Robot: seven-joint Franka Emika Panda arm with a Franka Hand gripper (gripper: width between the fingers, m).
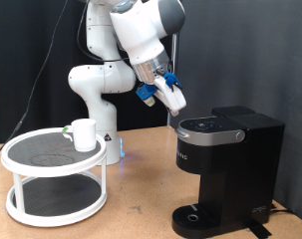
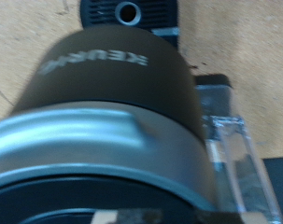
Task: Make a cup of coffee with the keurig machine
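The black keurig machine stands at the exterior view's right with its lid down. My gripper hangs tilted just above the lid's front edge, on the side towards the exterior view's left. In the wrist view the machine's rounded lid with white lettering fills the picture, the round drip base lies beyond it, and the clear water tank lies beside the lid. Nothing shows between the fingers. The white cup stands on the upper shelf of a round stand, far from the gripper.
The white two-tier round stand stands on the wooden table at the exterior view's left. The robot's white base rises behind it. A black curtain hangs behind everything.
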